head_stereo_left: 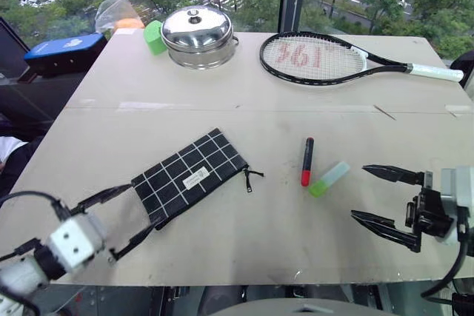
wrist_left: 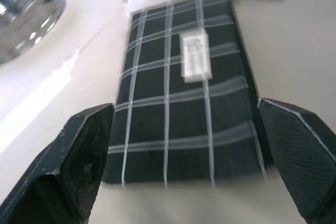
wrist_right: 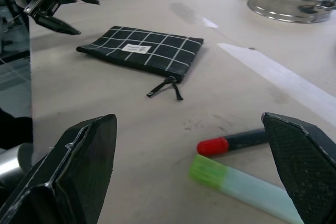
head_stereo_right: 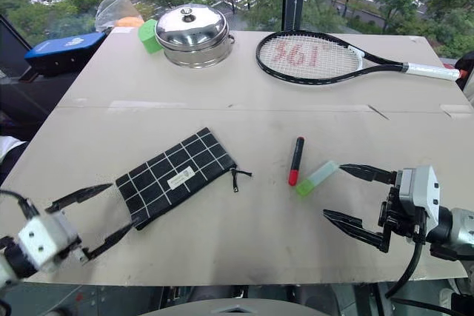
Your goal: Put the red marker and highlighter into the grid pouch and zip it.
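Since the red marker [head_stereo_left: 307, 161] and the highlighter [head_stereo_left: 328, 179] lie side by side on the table [head_stereo_left: 244, 101], well apart from the grid pouch [head_stereo_left: 189, 175], we judge that nothing of the task is done yet. Our left gripper [head_stereo_left: 124, 217] stands wide open around the pouch's near end, and our right gripper [head_stereo_left: 385, 197] is wide open and empty near the pens. The zipper seems closed, though we cannot see it clearly, so opening, filling and zipping all remain.

Red marker [head_stereo_left: 307, 161], highlighter [head_stereo_left: 329, 179] beside grid pouch [head_stereo_left: 189, 175]
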`<state>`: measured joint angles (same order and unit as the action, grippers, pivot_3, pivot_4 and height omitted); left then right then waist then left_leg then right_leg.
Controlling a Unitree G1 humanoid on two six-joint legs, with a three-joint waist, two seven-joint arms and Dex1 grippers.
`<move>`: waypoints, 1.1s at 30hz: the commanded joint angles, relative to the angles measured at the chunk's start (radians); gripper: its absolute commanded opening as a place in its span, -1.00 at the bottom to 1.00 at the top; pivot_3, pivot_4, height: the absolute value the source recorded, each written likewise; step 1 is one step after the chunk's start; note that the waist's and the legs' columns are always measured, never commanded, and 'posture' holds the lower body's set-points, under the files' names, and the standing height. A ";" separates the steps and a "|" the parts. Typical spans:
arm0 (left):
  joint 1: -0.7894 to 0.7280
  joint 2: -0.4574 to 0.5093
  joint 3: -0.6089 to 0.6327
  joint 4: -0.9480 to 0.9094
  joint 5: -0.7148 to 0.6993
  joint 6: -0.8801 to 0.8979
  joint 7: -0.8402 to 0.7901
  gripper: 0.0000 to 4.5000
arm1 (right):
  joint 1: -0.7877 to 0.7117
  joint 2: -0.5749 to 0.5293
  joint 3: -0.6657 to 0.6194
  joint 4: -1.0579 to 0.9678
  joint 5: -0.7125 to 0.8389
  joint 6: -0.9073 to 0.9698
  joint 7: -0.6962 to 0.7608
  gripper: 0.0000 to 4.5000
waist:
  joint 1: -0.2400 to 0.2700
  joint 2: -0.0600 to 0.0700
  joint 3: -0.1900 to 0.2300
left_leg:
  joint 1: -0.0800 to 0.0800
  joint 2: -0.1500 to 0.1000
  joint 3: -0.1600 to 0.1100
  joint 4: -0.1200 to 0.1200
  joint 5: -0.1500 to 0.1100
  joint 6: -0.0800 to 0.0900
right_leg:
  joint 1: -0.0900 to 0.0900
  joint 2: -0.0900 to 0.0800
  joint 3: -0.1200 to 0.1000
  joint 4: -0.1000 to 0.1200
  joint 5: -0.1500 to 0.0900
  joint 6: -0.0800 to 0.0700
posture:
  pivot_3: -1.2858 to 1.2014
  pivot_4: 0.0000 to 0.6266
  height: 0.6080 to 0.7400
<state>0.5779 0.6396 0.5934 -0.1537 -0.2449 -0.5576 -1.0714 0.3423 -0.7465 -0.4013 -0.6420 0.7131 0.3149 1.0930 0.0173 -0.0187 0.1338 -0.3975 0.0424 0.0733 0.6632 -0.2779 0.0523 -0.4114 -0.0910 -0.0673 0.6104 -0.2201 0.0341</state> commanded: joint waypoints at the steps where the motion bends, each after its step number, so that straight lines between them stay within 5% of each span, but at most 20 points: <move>1: 0.013 0.014 0.012 0.085 0.059 -0.215 0.004 0.99 | 0.000 -0.006 0.002 -0.011 -0.005 -0.030 0.015 0.99 | 0.002 0.000 0.000 | 0.000 0.000 0.000 0.000 0.000 0.000 | 0.000 -0.001 0.000 0.000 0.000 0.000 | 0.03 -0.52 1.00; 8: -0.088 0.006 -0.019 0.263 0.387 -0.439 0.220 0.99 | 0.035 -0.021 -0.001 -0.040 0.011 -0.034 0.057 0.99 | 0.008 -0.001 -0.001 | 0.000 0.000 0.000 0.001 0.000 0.001 | 0.001 0.000 -0.002 0.000 0.000 0.001 | 0.03 -0.52 1.00; 18: -0.194 -0.030 -0.095 0.235 0.792 -0.357 0.575 0.99 | 0.031 -0.028 0.014 -0.076 0.021 -0.023 0.046 0.99 | 0.027 0.013 -0.010 | 0.003 0.000 0.000 0.001 0.000 0.001 | 0.002 0.001 -0.002 0.005 0.000 0.002 | 0.03 -0.52 1.00; 28: -0.346 0.039 -0.306 0.295 0.899 -0.185 0.696 0.99 | 0.010 -0.018 0.036 -0.081 0.016 -0.026 0.006 0.99 | 0.032 0.021 -0.014 | 0.007 -0.001 0.000 0.004 -0.002 -0.003 | 0.003 0.002 -0.003 0.014 -0.002 0.005 | 0.03 -0.52 1.00; 33: -0.422 0.078 -0.425 0.359 0.833 -0.153 0.669 -0.04 | 0.017 -0.006 0.047 -0.099 0.010 -0.028 -0.025 1.00 | 0.030 0.021 -0.015 | 0.007 -0.001 0.000 0.005 0.000 0.001 | 0.003 0.002 -0.002 0.014 -0.002 0.005 | 0.03 -0.52 1.00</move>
<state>0.1673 0.7071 0.2253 0.1472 0.5827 -0.7445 -0.3712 0.3593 -0.7581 -0.3593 -0.7033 0.7140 0.3013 1.0791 0.0472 0.0025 0.1185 -0.3906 0.0416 0.0734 0.6680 -0.2776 0.0531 -0.4081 -0.0885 -0.0697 0.6246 -0.2224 0.0393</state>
